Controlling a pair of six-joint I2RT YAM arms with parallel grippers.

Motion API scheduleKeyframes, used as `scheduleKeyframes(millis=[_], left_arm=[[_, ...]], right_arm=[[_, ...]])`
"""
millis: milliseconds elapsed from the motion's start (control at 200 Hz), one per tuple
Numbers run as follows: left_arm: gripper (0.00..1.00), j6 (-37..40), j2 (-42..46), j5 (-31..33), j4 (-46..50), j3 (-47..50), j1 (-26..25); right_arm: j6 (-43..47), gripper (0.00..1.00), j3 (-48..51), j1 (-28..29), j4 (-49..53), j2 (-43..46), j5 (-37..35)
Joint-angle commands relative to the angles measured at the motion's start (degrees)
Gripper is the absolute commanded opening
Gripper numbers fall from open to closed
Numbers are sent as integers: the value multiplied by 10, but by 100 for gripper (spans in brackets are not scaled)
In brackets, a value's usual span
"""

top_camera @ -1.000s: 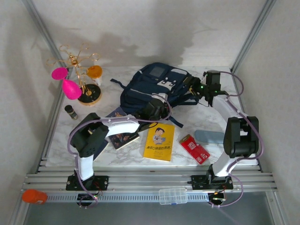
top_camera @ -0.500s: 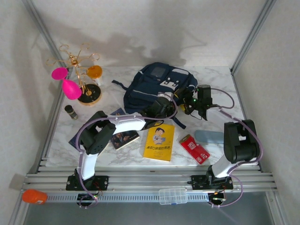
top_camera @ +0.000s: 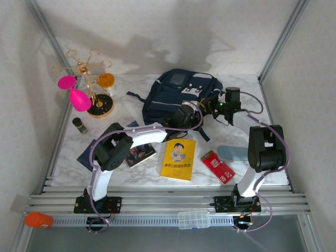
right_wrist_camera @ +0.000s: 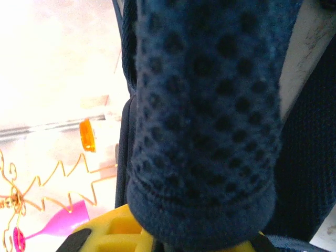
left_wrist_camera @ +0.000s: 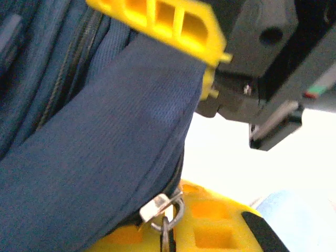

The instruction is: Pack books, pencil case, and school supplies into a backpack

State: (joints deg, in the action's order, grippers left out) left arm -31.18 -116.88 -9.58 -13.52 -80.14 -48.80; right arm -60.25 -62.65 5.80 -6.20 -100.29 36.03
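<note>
The navy backpack (top_camera: 176, 94) lies at the back middle of the table. My left gripper (top_camera: 185, 116) is at its near right edge, shut on a metal zipper pull (left_wrist_camera: 164, 209) between yellow fingers (left_wrist_camera: 215, 220). My right gripper (top_camera: 212, 106) is just to the right, closed round a padded mesh strap (right_wrist_camera: 205, 115) of the backpack (right_wrist_camera: 310, 173); its yellow finger (left_wrist_camera: 168, 21) also appears in the left wrist view. The yellow book (top_camera: 178, 158) and the dark book (top_camera: 137, 153) lie in front. A grey-blue pencil case (top_camera: 234, 153) lies at the right.
A red packet (top_camera: 218, 166) lies beside the yellow book. At the back left stand a gold wire rack (top_camera: 90, 68) with pink glasses (top_camera: 77, 97), an orange cup (top_camera: 106, 80) and a small dark bottle (top_camera: 80, 125). A clear organiser box (top_camera: 193, 219) sits on the front rail.
My right gripper shifted slightly at the backpack and closed on the strap. The left arm reached further right, and the backpack shifted slightly right.
</note>
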Motion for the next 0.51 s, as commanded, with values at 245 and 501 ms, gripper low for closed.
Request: scheduleKeyframes(millis=[245,501], left_arm=[[0,23,156,-63,56,192,60],[0,-3,127,-89,24,147,60]], right_arm=[[106,0,-90,-89,50,-29,-28],[124,58,-44,-77,87,18,-35]])
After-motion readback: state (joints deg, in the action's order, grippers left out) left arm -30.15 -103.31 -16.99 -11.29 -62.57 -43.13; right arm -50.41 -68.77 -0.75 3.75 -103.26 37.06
